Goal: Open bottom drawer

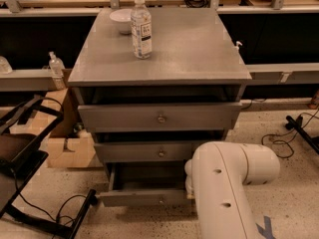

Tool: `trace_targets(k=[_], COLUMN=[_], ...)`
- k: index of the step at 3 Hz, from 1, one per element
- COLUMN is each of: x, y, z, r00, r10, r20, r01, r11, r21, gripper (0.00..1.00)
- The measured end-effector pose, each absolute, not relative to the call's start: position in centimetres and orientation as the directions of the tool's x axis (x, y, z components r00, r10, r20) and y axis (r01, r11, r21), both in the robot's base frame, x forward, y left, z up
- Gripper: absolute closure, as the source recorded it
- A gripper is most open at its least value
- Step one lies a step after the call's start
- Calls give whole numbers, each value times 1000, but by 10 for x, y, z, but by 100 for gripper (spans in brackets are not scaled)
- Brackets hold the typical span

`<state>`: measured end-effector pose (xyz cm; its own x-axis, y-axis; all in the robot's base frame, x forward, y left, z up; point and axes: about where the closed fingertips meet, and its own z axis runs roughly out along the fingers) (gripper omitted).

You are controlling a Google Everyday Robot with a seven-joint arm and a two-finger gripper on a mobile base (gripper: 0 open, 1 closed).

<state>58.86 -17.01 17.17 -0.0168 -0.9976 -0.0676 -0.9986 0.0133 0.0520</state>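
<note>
A grey cabinet (164, 54) with three drawers fills the middle of the camera view. The bottom drawer (142, 197) has the slimmest front and a small round knob (160, 200). It stands pulled out, its dark inside showing above the front. My white arm (224, 188) reaches down at the drawer's right end. The gripper itself is hidden behind the arm's bulky joint, somewhere by the right part of the drawer front. The middle drawer (149, 152) and top drawer (159, 117) are also slightly out.
A water bottle (141, 28) and a white bowl (121, 20) stand on the cabinet top. A cardboard box (70, 151) and a black frame (25, 158) sit on the floor to the left. Cables (289, 133) lie at the right.
</note>
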Motion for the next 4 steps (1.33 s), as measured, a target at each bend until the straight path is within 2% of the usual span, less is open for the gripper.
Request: trace_targets(k=[2,4], x=[589,589], y=[-170,-170], z=[172,172], r00=[-17,-17], r10=[-998,-998], r20=[-68,-68], r01=[-999,-999], r11=[13,13], r21=[52,52], gripper=[97,50])
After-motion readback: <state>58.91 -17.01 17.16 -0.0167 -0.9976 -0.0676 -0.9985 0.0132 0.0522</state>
